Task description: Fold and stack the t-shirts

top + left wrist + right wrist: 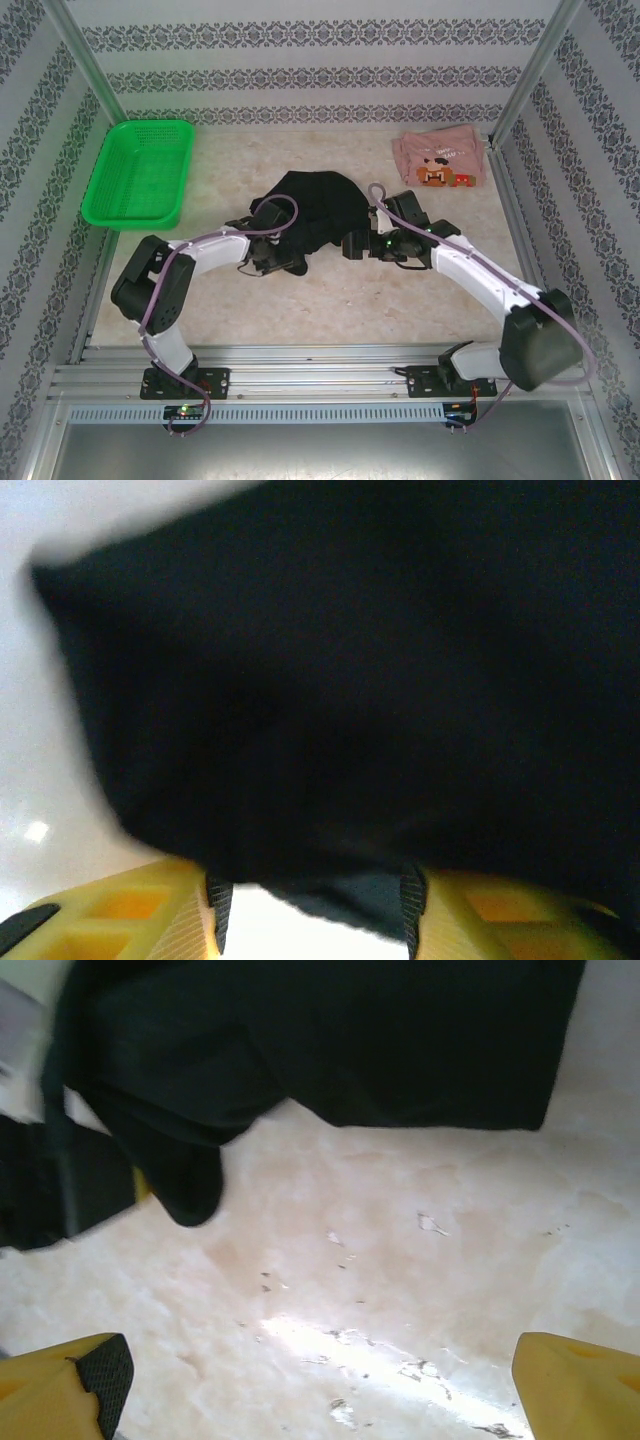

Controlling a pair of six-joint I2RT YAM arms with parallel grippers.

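Black crumpled cloth t-shirt [315, 205] lies mid-table, a fold between the left gripper [310, 920]'s part-closed jaws, whether pinched I cannot tell, while the right gripper [315, 1380] gapes empty above the pale marbled table [400, 1260] beside its edge.

Large t-shirt [310, 210]: plain black. Second t-shirt [440, 160]: pale pink, with a brown-and-orange pixel print. Mesh basket [140, 172]: bright green. Table [330, 300]: cream, faintly marbled. Walls [300, 80]: white with grey ornamental bands. My right fingers [570, 1390]: yellow; their pads [105, 1370]: black, crosshatched.
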